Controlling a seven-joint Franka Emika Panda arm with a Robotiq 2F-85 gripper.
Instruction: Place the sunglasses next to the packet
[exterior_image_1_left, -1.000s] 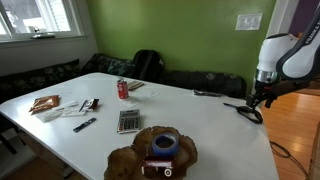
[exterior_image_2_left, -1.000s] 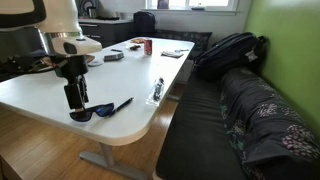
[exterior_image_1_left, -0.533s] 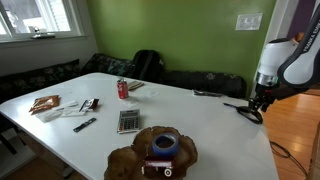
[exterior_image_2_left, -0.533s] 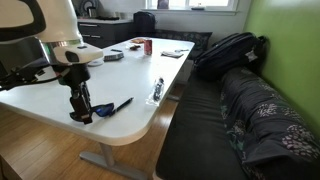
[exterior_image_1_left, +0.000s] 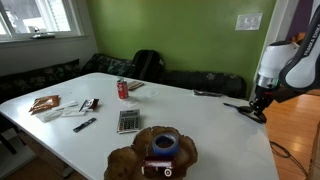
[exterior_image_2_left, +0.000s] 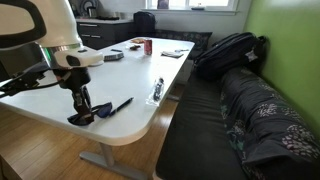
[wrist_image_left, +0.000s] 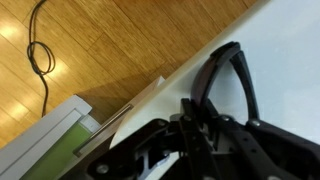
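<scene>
Sunglasses (exterior_image_2_left: 86, 117) at the rounded corner of the white bench (exterior_image_2_left: 120, 80), close to the edge. Pincer (exterior_image_2_left: 80, 110) down right on them; clamped, not merely touching. Thin dark stick (exterior_image_2_left: 118, 105) just beside. Packet (exterior_image_1_left: 45, 103) well apart at the far end, beyond calculator (exterior_image_1_left: 128, 121) and red can (exterior_image_1_left: 123, 89). Wooden floor (wrist_image_left: 100, 40) below the corner in the wrist view
</scene>
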